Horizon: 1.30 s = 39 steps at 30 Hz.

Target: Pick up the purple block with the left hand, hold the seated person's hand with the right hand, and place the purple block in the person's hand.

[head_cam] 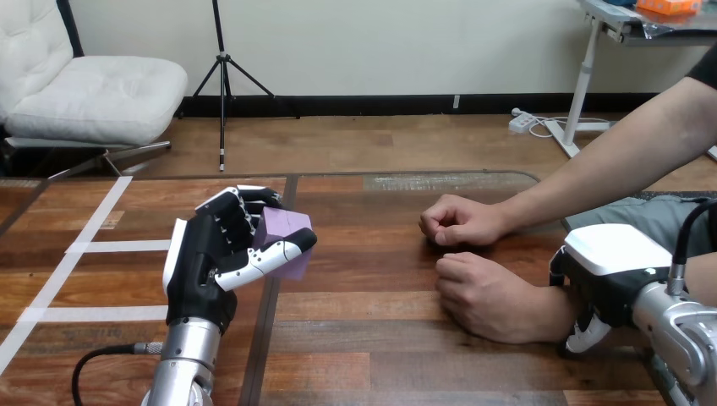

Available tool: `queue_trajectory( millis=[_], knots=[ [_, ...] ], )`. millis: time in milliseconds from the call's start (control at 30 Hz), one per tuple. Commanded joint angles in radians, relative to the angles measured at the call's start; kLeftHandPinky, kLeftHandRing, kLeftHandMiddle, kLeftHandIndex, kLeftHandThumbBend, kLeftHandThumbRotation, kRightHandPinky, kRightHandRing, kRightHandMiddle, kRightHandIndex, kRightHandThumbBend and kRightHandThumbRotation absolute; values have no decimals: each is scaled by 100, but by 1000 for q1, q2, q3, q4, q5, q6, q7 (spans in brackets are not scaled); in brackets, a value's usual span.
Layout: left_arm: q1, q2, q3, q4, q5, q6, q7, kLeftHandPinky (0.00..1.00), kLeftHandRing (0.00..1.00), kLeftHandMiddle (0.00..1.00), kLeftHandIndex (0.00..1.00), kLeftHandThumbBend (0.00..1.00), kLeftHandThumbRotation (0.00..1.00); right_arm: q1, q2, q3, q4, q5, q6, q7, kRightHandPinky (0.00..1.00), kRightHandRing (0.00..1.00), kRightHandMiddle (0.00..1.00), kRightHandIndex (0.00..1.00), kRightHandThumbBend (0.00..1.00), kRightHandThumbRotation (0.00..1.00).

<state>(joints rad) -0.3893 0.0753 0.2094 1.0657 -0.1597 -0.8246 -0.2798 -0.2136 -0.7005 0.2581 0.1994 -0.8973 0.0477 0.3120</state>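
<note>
My left hand [207, 271] is raised over the table's left half, with its fingers and thumb curled round the purple block [287, 233]. The block is clear of the table. My right hand [613, 254] sits at the right over the wrist of the person's nearer hand [486, 292], and its thumb [585, 334] curls in under that wrist. That hand lies on the table, knuckles up and loosely closed. The person's farther hand [461, 222] rests as a loose fist a little behind it. The block is well to the left of both of the person's hands.
The wooden table [363, 338] has white tape lines [93, 247] along its left part. The person's forearm [609, 165] reaches in from the upper right.
</note>
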Motion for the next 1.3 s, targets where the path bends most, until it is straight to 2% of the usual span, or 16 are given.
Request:
queue_trajectory(
  millis=[0,133,233,533,1267],
  knots=[
    [-66,1,-5,-23,-5,14,-15,36,42,49,48,95,5,-17,-21,-45,-53,31,3,-26,36,44,50,50,76,0],
    [-71,2,-9,-21,5,22,-11,36,42,49,48,95,6,-13,-20,-50,-66,41,15,-29,36,43,49,50,76,0],
    [-77,0,-10,-18,3,34,-19,36,43,49,49,95,6,-14,-25,-49,-74,46,19,-22,35,43,49,50,76,0],
    [-95,-9,-7,-17,-11,80,-50,36,43,49,49,96,6,-8,-35,-54,-94,47,12,-44,34,42,47,50,78,0],
    [-127,-30,-15,0,6,98,-49,37,43,48,49,97,7,1,-31,-65,-132,54,32,-24,34,41,47,49,79,0]
  ],
)
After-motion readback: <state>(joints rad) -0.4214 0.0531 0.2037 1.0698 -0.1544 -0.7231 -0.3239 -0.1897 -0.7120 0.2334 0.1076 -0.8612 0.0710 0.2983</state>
